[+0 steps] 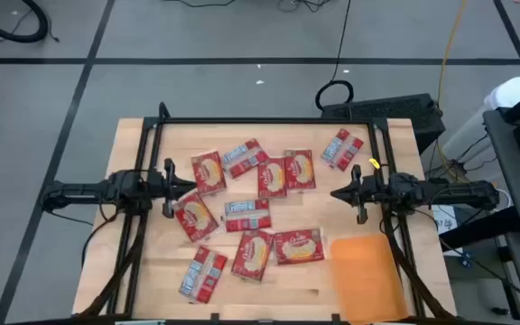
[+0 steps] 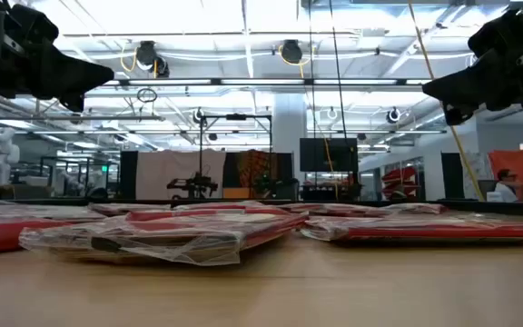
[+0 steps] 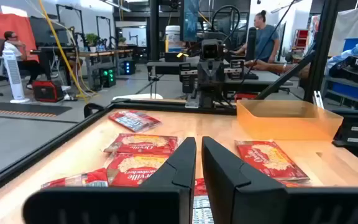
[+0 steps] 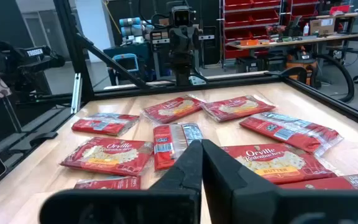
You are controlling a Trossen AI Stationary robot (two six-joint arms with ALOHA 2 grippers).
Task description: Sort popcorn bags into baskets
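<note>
Several red popcorn bags lie flat and scattered over the middle of the wooden table; one bag lies apart at the far right. An orange basket stands at the near right corner, and the left wrist view shows it with nothing in it. My left gripper hovers above the left bags, pointing right, its fingers all but together and holding nothing. My right gripper hovers right of the pile, pointing left, with its fingers shut and nothing between them.
A black frame rail runs along the table's far edge, with posts at the sides. Bare wood shows between the pile and the basket. People sit and stand in the room beyond the table.
</note>
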